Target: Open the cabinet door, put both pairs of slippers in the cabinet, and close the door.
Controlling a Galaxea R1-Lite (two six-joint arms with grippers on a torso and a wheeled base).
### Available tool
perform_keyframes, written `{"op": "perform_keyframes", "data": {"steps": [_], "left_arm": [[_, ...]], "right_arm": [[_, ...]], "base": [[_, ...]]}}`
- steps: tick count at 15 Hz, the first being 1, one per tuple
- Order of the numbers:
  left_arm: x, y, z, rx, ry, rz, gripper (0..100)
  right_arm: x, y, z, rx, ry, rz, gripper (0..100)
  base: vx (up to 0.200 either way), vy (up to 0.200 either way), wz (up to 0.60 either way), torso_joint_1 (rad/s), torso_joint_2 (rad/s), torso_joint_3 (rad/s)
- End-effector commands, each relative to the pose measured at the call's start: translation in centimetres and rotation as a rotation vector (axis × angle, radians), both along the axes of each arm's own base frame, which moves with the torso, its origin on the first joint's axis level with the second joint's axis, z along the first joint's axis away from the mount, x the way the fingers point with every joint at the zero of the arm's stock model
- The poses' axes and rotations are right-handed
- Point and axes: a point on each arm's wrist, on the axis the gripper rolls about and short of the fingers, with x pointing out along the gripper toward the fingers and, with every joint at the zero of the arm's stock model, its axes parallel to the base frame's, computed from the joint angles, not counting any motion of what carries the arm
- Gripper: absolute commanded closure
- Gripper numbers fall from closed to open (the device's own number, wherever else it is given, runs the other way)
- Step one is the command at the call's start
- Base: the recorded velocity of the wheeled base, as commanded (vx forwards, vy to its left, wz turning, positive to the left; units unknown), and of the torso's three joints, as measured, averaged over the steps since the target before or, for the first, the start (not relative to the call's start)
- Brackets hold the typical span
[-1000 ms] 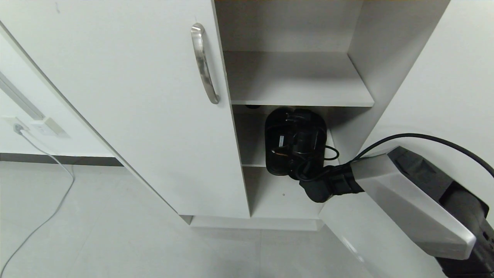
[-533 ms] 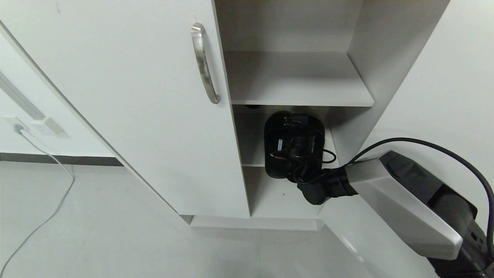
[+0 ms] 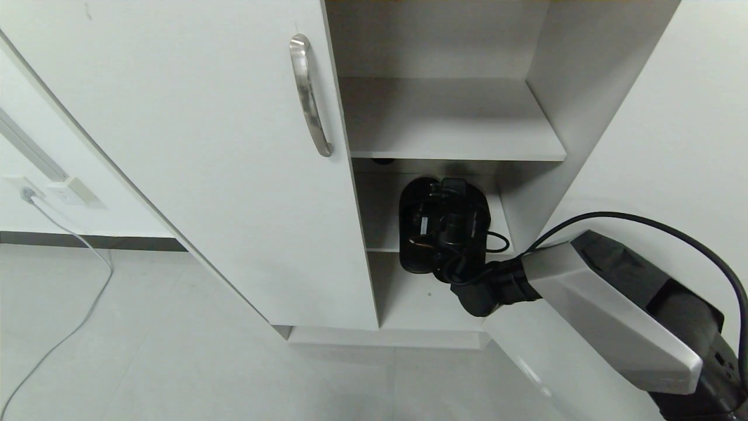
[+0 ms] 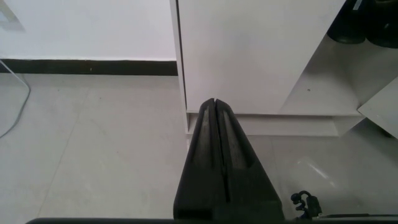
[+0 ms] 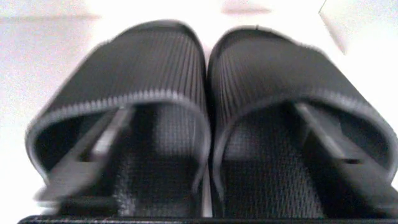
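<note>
floor: pale tiles (image 3: 175, 362) in front of a white cabinet (image 3: 450, 117); a grey cable (image 3: 87, 304) runs over them, out to the cabinet's left
cabinet: left door (image 3: 193, 146) closed, metal handle (image 3: 308, 96) on it; right door (image 3: 672, 146) swung open, shelves exposed
slippers: one black pair (image 3: 444, 225) side by side at the cabinet's middle shelf, heel ends past the shelf's front edge; can't tell if the soles rest on it
right gripper (image 5: 208, 134): at the cabinet opening, fingers (image 5: 93, 149) spread wide, one run under each strap, it has just let go of the pair
left gripper (image 4: 214, 106): low above the floor, in front of the cabinet's closed door, fingers pressed together, nothing in them
step: placing one pair inside; door-opening looks done
next: likely draw the fingers out from under the straps without dragging the pair out
left to do: door not closed yet
</note>
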Motion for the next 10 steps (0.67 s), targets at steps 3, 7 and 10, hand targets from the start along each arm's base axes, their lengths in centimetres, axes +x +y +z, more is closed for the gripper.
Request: {"op": "perform_keyframes", "data": {"steps": [3,7,10], "left_arm": [[0.0,0.0,0.0,0.000,0.002,0.001,100],[0.0,0.0,0.0,0.002,0.002,0.001,100],[0.0,0.0,0.0,0.000,0.002,0.000,100]], "right_arm": [[-5.3,-0.4,1.7,-0.006,0.011,0.046,0],[-13.7,-2.7,1.0,-0.040,-0.001,0.119,0],[-14.0,-3.0,1.3,-0.056,-0.038,0.113,0]], "base": [[0.000,0.000,0.00,0.000,0.00,0.000],[0.000,0.000,0.00,0.000,0.00,0.000],[0.000,0.000,0.00,0.000,0.00,0.000]]}}
